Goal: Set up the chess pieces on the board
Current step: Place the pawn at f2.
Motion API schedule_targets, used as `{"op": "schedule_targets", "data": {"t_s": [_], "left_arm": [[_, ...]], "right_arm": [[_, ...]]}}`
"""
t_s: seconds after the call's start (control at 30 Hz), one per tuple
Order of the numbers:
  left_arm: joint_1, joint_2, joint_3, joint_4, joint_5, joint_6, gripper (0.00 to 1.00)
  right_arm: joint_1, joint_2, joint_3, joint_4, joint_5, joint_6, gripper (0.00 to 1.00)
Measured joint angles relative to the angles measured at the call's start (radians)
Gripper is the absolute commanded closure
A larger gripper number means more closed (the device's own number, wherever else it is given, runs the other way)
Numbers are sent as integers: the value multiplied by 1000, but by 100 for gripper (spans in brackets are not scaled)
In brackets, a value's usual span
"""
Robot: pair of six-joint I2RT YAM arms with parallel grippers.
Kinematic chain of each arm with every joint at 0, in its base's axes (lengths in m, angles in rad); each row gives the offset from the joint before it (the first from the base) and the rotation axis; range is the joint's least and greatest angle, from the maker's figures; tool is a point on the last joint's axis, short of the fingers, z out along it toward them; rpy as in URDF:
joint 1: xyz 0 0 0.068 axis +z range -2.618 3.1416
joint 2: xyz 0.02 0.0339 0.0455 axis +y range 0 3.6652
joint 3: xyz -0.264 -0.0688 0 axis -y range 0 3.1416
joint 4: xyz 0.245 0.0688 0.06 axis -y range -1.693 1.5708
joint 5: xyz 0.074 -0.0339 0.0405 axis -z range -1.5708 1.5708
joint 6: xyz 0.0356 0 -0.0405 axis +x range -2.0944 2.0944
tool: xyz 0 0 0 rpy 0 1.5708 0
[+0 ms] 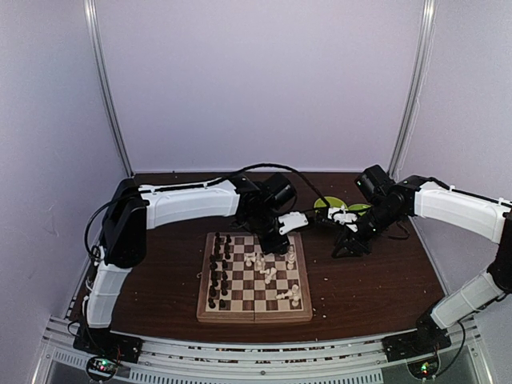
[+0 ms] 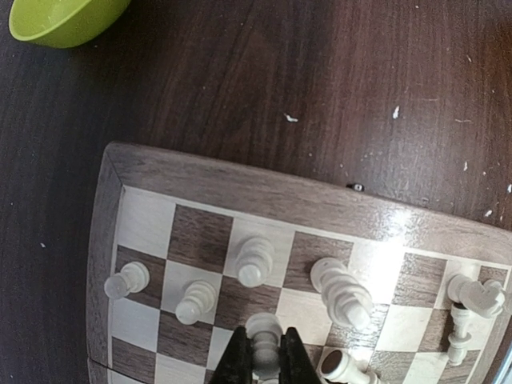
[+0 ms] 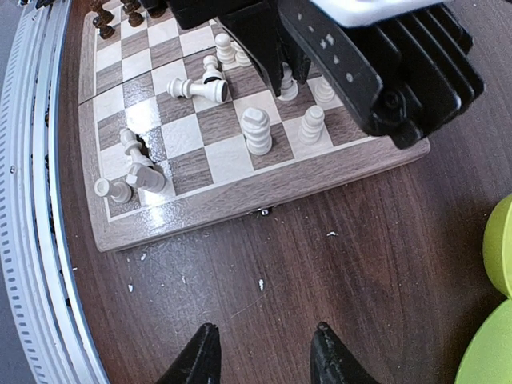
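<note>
The board (image 1: 254, 314) lies at the table's middle. Dark chess pieces (image 1: 218, 272) stand in two rows along its left side. White pieces (image 1: 294, 280) are scattered on its right half, some lying down. My left gripper (image 2: 265, 336) is shut on a white piece (image 2: 264, 326) just above a square near the board's far right corner. Upright white pieces (image 2: 254, 260) stand around it, and one lies toppled (image 2: 344, 368). My right gripper (image 3: 265, 330) hangs open over bare table to the right of the board (image 3: 240, 200), with nothing between its fingers.
A green bowl (image 2: 64, 18) and a green plate (image 1: 340, 206) sit behind the board's right corner, close to the right arm. Small white crumbs (image 3: 261, 284) dot the dark wooden table. The left arm's wrist (image 3: 376, 64) reaches over the board's far edge.
</note>
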Motion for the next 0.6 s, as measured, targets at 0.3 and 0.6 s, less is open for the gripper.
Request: {"op": "schedule_targets", "data": {"t_s": [0.3,0.6], "left_arm": [[0,32,3,-5,-15,0,95],[1,61,25,-5,-53,-1,95]], "right_arm": [[0,0,0,0,0,-4,61],[0,0,0,0,0,-11,61]]}}
